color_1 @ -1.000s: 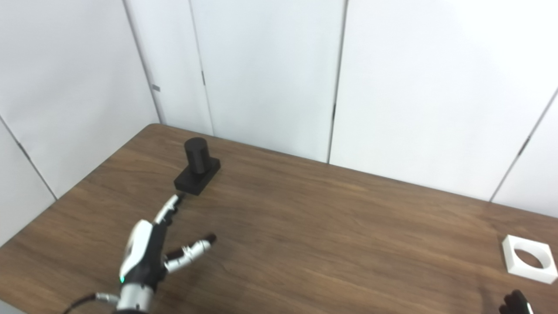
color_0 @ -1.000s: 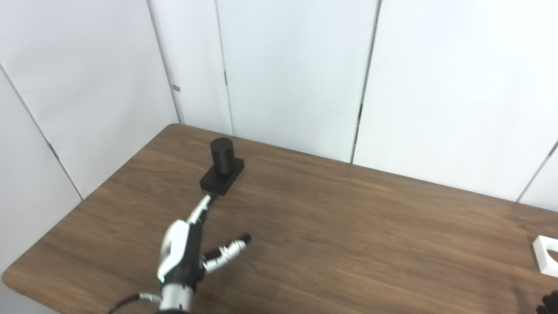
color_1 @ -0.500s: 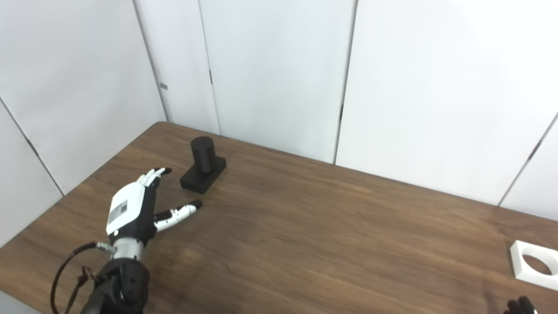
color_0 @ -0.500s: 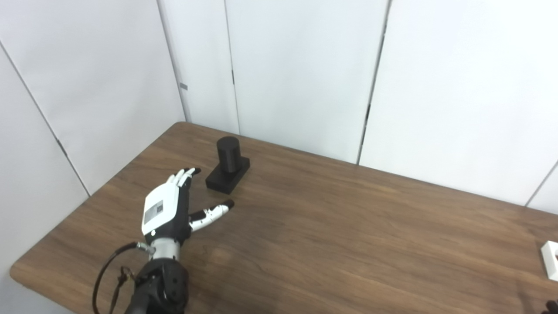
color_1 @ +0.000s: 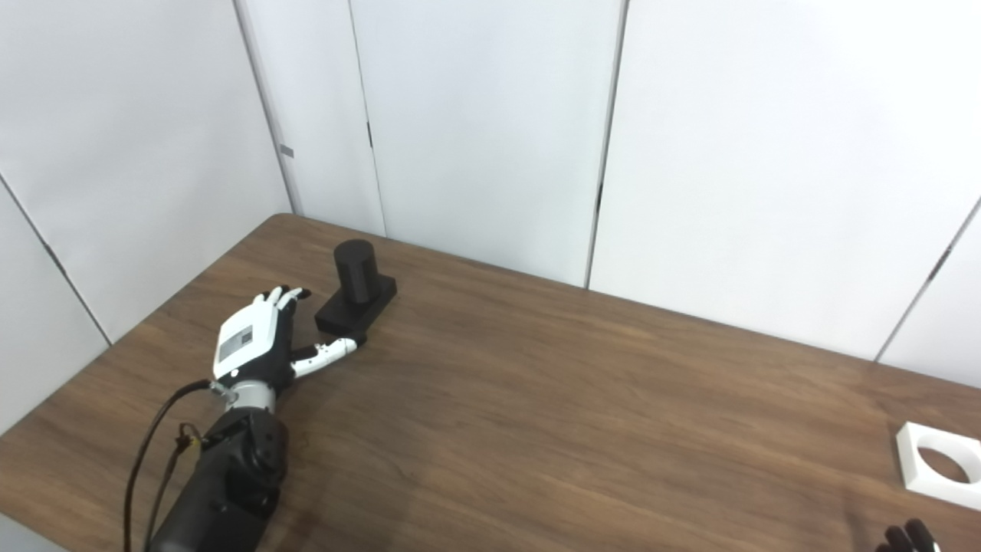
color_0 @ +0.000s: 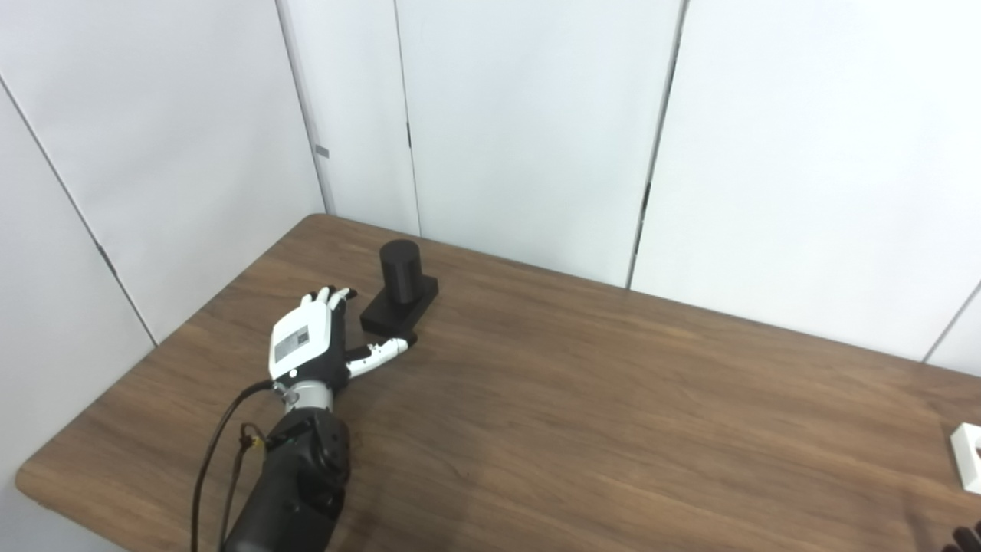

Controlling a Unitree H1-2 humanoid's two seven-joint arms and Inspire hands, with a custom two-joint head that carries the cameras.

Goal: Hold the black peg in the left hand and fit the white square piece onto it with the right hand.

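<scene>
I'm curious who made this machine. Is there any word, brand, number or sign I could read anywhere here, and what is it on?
Nothing here can be read.
Grey label on the back of the left robot hand: too small and blurred to read.
Black peg, white square piece, table and wall panels: no writing visible.

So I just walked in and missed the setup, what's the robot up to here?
It is starting a peg-fitting job. The left hand, open with fingers spread, is right beside the black peg near the table's far left corner, thumb at the peg's base, but has not gripped it. The white square piece lies untouched by the right edge. Only the fingertips of the right hand show at the bottom, so its state is unclear.
</scene>
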